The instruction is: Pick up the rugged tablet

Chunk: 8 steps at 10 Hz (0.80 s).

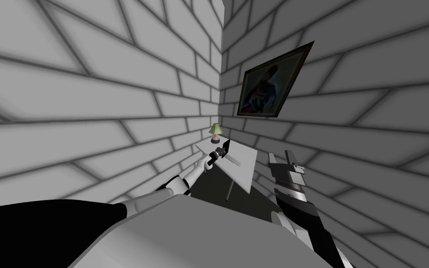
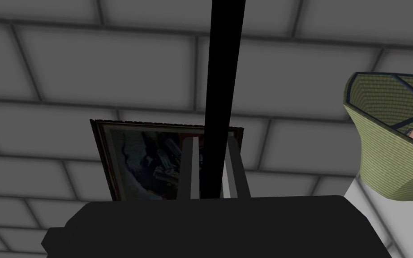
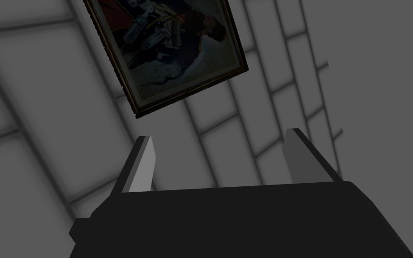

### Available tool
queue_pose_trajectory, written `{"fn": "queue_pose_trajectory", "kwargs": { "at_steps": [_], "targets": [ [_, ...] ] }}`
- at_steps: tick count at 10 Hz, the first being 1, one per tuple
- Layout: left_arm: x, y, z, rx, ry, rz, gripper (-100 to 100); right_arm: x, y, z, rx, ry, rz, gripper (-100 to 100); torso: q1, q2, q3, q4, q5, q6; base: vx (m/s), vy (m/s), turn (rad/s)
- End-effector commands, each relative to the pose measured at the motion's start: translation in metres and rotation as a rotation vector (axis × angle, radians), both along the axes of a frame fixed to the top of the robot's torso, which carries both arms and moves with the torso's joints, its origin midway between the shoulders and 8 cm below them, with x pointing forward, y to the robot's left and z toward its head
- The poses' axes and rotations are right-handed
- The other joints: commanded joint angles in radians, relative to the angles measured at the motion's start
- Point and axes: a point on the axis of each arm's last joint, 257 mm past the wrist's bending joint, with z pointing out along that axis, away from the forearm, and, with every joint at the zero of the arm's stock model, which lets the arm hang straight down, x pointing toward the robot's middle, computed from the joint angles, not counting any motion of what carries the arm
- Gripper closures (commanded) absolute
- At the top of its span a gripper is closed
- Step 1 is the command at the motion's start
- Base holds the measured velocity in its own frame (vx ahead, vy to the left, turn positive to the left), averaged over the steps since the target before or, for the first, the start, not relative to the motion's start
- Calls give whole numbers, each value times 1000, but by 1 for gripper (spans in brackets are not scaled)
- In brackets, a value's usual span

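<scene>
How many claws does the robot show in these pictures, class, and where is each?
2. The left claw is over the white table, near the lamp, shut on the black tablet. The right claw is raised beside the table, open, holding nothing.

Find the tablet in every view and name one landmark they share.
Head view: the black tablet is held in the left hand, over the white table, by the lamp.
Left wrist view: seen edge-on, a black strip between the pressing fingers.
Right wrist view: the open right hand points at the wall, nothing between its fingers.
Shared landmark: the framed painting.
</scene>
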Motion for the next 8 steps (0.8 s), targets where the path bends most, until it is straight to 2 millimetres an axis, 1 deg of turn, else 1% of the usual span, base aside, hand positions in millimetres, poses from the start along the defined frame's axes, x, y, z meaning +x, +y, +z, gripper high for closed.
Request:
{"fn": "queue_pose_trajectory", "kwargs": {
  "at_steps": [1, 3, 4, 5, 6, 7, 8],
  "targets": [
    [0, 0, 0, 0, 0, 0, 100, 0, 0, 0, 0, 0, 0, 0, 0, 0, 0, 0, 0, 0, 0, 0, 0],
    [0, 1, -1, 2, 1, 2, 100, 0, 0, 0, 0, 0, 0, 0, 0, 0, 0, 0, 0, 1, 0, 0, 0],
    [0, 1, 0, 2, 0, 3, 0, 0, 0, 0, 0, 0, 0, 0, 0, 0, 0, 0, 0, 1, 0, 0, 0],
    [6, 47, 1, -31, -1, 62, 100, 0, 0, 0, 0, 0, 0, 0, 0, 0, 0, 0, 0, 1, 1, -58, -338],
    [2, 50, -7, -33, 10, 67, 100, 0, 0, 0, 0, 0, 0, 0, -3, 1, 0, 0, 0, 3, 1, -56, -230],
    [3, 87, 3, -55, -9, 114, 100, 0, 0, 0, 0, 0, 0, 0, -5, -1, -1, -1, 0, 3, -7, -67, -415],
    [-3, 101, -16, -59, 22, 139, 100, 0, 0, 0, 0, 0, 0, 0, -6, -1, -1, -2, 0, 5, 5, -55, -208]
  ]
}}
